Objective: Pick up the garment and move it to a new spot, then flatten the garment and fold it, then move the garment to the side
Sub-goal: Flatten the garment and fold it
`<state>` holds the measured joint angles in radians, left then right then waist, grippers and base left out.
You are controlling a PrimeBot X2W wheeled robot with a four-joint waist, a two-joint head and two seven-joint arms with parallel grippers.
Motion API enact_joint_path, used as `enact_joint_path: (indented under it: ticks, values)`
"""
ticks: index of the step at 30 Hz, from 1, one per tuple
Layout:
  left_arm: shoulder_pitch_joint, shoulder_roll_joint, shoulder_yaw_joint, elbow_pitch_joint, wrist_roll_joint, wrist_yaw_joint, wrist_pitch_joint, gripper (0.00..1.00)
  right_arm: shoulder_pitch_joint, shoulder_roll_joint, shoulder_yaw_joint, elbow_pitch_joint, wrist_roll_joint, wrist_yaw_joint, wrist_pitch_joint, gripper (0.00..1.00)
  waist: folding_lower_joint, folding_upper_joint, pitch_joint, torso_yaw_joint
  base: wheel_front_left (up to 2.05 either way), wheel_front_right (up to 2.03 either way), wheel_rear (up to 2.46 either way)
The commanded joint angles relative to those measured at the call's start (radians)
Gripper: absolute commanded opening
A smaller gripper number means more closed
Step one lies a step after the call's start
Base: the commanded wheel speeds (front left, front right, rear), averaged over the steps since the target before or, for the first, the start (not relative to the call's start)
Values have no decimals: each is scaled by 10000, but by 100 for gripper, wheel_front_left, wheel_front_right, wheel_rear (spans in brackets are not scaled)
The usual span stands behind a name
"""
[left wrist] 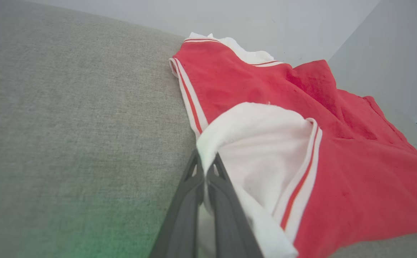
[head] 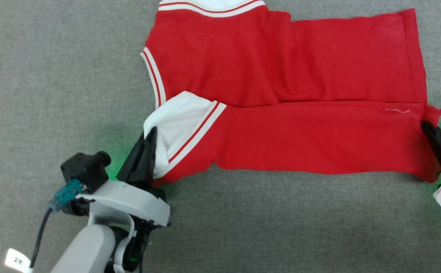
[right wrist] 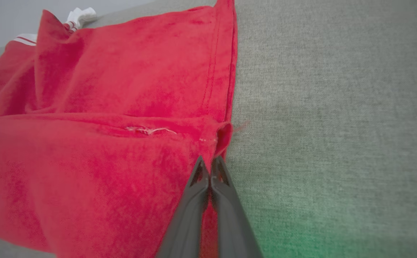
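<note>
The garment (head: 281,76), red with white striped-trim sleeves, lies spread across the grey surface, its near long edge folded over towards the middle. My left gripper (head: 150,132) is shut on the white sleeve at the fold's left end; the left wrist view has the fingers (left wrist: 208,168) pinching that white cloth of the garment (left wrist: 265,150). My right gripper (head: 429,127) is shut on the red hem corner at the fold's right end. From the right wrist, the closed gripper (right wrist: 208,163) bites the edge of the garment (right wrist: 104,143). The printed design is hidden.
Grey fabric surface (head: 53,76) runs all around the garment, with open room to the left and along the near side. A pale wall (left wrist: 301,21) rises behind the far edge in the left wrist view.
</note>
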<state>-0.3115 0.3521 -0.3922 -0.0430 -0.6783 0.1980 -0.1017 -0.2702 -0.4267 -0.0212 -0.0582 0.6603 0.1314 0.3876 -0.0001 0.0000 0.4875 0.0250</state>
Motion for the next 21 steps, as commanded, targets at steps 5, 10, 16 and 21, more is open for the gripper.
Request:
enact_joint_path:
  ticks: [5, 10, 16, 21]
  values:
    - [127, 88, 20, -24, -15, 99, 18, 0, -304, -39, 280, 449, -48, -16, -155, 0, 1, 0, 107, 92, 0, 0, 0]
    - [53, 139, -113, 105, 44, 122, 206, 0, -426, -110, 467, 857, -105, -17, -247, 0, 1, 0, 178, 127, 0, 0, 0]
    - [-61, 160, -192, 190, 23, 83, 318, 0, -525, -152, 632, 1013, -138, -17, -363, 0, 1, 0, 206, 107, 0, 0, 0]
    - [-107, 234, -287, 395, -6, 106, 571, 0, -575, -175, 712, 1128, -123, -17, -452, 0, 1, 0, 235, 51, 0, 0, 0]
